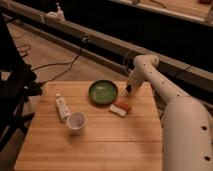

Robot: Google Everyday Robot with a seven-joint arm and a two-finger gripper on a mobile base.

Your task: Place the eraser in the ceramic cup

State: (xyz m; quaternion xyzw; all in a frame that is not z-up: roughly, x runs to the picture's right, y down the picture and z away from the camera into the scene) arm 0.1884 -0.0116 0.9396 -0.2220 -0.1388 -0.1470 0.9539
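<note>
Wooden table [100,145], far edge: claw [129,90] seemingly grips eraser [128,93].

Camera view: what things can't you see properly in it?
- the eraser: not made out in the camera view; it may be hidden under the gripper, which is shut, low by the green bowl, on its right side.
- the ceramic cup: its inside is too dim to tell.
- the robot arm: cut off by the right and bottom edges.

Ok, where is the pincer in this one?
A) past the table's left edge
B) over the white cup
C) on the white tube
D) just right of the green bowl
D: the pincer hangs shut just right of the green bowl, well apart from the ceramic cup.
</note>
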